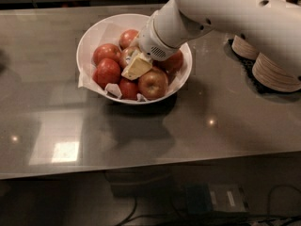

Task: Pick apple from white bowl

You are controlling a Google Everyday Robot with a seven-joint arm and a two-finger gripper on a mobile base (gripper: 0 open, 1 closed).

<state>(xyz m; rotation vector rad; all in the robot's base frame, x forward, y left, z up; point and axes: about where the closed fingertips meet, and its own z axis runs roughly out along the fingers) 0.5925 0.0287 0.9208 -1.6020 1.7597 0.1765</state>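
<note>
The white bowl (89,36) stands on the grey table, left of centre, lined with white paper and holding several apples. The palest apple (153,83), yellowish-brown with a red blush, lies at the bowl's front right. Deeper red apples lie to its left and behind it. My gripper (136,66) reaches down into the bowl from the upper right. The cream block in its grip rests among the apples, just up and left of the pale apple and beside another apple (126,55). The white arm hides most of the gripper.
Stacks of tan paper bowls (275,72) stand on a dark mat at the right, under the arm. The white arm (225,13) spans the upper right. The table's front edge (141,166) runs across the lower part, with cables on the floor below.
</note>
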